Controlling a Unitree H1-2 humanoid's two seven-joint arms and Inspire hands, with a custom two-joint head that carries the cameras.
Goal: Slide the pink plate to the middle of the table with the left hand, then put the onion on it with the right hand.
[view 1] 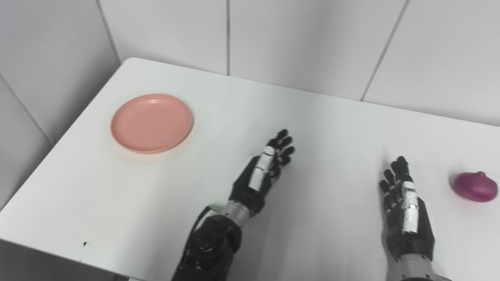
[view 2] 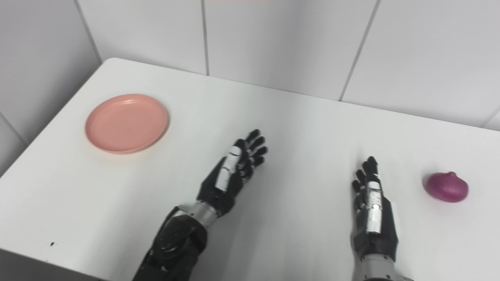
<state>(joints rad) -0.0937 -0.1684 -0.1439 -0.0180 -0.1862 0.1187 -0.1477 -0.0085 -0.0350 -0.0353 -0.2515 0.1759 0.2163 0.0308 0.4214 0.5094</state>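
Both hands empty above the white table [view 1: 218, 105], fingers spread
Left hand [view 1: 263, 169] holds nothing; round pink plastic plate [view 1: 152, 122] well to its left; right hand [view 1: 404, 207] likewise open; purple onion [view 1: 474, 186] near its right.

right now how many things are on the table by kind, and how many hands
plate: 1, pink, far left of the table
onion: 1, purple, far right
hands: 2, left hand and right hand, both open, holding nothing
total: 2 things on the table, 2 hands
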